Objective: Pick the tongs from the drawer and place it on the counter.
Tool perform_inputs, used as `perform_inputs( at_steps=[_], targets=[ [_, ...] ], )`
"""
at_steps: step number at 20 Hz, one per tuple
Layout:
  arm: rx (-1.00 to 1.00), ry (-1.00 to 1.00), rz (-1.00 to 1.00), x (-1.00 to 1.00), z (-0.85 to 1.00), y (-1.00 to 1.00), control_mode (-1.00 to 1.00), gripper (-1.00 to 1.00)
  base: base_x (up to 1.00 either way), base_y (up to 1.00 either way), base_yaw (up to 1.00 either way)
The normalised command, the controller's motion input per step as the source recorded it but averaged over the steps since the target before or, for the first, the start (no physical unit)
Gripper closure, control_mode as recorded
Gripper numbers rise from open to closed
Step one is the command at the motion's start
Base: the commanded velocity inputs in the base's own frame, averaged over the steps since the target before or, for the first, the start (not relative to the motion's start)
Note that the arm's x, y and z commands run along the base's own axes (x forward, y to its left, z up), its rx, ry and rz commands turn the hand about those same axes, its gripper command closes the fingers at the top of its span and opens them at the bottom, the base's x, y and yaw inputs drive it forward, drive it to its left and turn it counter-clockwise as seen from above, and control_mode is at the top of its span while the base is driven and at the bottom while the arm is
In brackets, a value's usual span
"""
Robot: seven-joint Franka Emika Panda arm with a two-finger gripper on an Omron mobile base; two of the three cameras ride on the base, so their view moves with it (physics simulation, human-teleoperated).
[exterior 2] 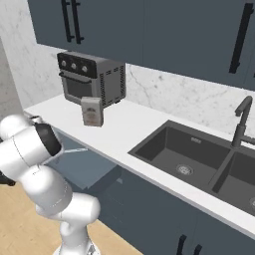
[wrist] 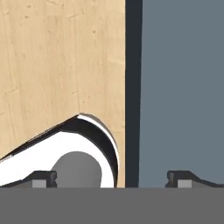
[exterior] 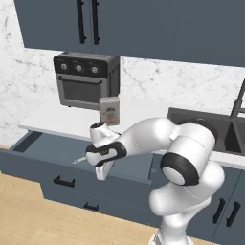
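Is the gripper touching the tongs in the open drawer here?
Apart. Hand view: the open gripper has part of my own white arm, the drawer's edge and drawer floor between its tips, no tongs.

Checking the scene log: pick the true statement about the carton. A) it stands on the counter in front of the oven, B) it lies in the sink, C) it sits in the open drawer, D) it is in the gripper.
A: the carton stands upright on the counter just in front of the oven, apart from the drawer, sink and gripper.

Slate-blue drawer [exterior: 91, 155]; white counter [exterior: 62, 119]; silvery tongs [exterior: 79, 160].
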Motion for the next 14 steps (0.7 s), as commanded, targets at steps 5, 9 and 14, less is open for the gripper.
perform_inputs(
  at_steps=[5, 9, 14],
  targets=[
    [0.0, -0.01, 0.06, 0.07, -0.22, 0.0, -1.0, -1.0, 0.0, 0.0, 0.0],
    [0.0, -0.02, 0.05, 0.13, -0.24, 0.0, -1.0, -1.0, 0.0, 0.0, 0.0],
    [0.0, 0.0, 0.05, 0.2, -0.32, 0.0, -1.0, -1.0, 0.0, 0.0, 0.0]
  ],
)
